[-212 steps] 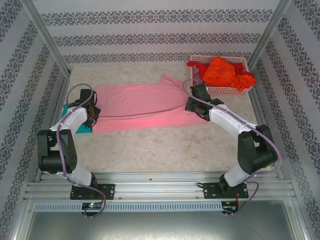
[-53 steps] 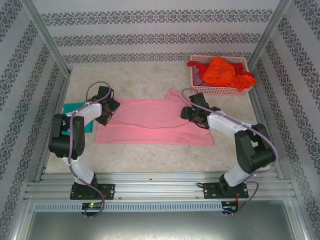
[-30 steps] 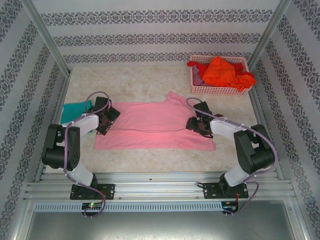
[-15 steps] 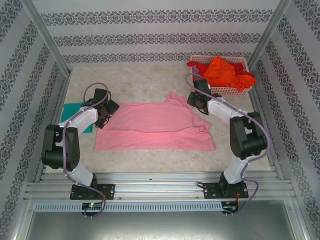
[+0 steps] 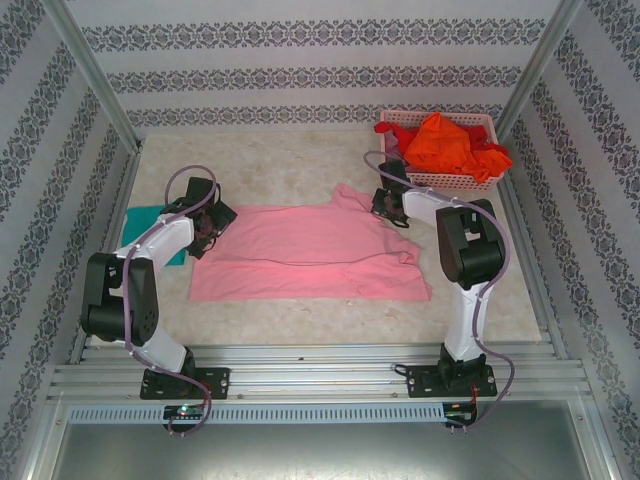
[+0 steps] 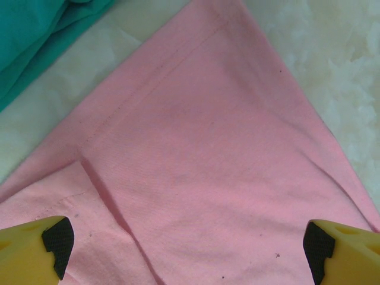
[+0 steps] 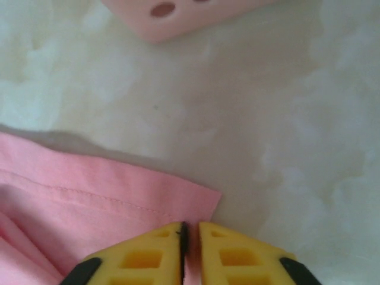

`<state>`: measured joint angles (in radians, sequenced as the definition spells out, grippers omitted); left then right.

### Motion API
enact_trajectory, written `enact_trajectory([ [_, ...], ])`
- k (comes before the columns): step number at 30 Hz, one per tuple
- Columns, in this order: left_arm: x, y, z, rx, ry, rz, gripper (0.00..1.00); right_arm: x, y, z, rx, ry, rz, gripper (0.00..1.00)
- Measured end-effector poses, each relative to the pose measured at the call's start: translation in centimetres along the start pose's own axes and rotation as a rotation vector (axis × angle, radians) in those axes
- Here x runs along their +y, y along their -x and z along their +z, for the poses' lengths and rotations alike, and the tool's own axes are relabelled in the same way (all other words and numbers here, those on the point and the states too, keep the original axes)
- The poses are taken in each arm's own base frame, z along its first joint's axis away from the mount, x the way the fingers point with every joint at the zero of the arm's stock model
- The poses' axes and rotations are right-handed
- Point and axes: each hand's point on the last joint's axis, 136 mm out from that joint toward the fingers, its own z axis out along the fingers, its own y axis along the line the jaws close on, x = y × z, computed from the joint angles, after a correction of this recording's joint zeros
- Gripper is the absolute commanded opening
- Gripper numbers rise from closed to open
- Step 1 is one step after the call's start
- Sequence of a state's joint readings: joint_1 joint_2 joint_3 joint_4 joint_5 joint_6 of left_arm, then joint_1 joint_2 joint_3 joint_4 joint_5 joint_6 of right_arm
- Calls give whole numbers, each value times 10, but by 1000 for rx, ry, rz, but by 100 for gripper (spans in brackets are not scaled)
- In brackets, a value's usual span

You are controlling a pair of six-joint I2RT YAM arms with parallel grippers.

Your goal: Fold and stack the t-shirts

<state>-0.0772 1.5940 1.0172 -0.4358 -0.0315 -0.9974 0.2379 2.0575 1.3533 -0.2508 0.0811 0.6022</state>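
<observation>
The light pink t-shirt (image 5: 300,250) lies flat in a wide folded band across the middle of the table. My left gripper (image 5: 207,222) hovers open over its left corner, and pink cloth (image 6: 208,166) spans the gap between the wide-apart yellow fingers (image 6: 35,249). My right gripper (image 5: 387,202) is at the shirt's upper right flap beside the basket, shut on the hem corner of the pink t-shirt (image 7: 89,190), with a sliver of pink between the fingertips (image 7: 148,255). The teal t-shirt (image 5: 148,216) lies folded at the left edge, partly under the left arm, and is also in the left wrist view (image 6: 35,29).
A pink lattice basket (image 5: 440,181) stands at the back right holding orange and red t-shirts (image 5: 445,140) and a mauve one (image 5: 395,156); its corner (image 7: 178,15) is just beyond my right gripper. Patterned walls and metal posts enclose the table.
The right gripper went from the shirt's lower right part up to its upper right flap by the basket and shifted slightly left. The left gripper stayed at the left corner.
</observation>
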Motion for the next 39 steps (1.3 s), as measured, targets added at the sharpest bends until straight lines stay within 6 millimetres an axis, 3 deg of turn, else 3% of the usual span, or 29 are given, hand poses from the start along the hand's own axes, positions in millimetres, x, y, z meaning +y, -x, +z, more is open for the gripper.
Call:
enact_trajectory([
  [1,0,0,0,0,1,1,100,3,3,0,-4,6,1,0],
  [6,1,0,0,-1,5,4,100,11,15,-1,-18,24,-3,0],
  [17,2,1,0,-4,7,4,100,4,49,-13,-111,-28,-46,0],
  [26,2,1,0,-4,7,4,100,21,76,-37,-228,36,-106,0],
  [39,-13,11,-4,-22,-22,5,100,36,99,-49,-300,60,-254,4],
])
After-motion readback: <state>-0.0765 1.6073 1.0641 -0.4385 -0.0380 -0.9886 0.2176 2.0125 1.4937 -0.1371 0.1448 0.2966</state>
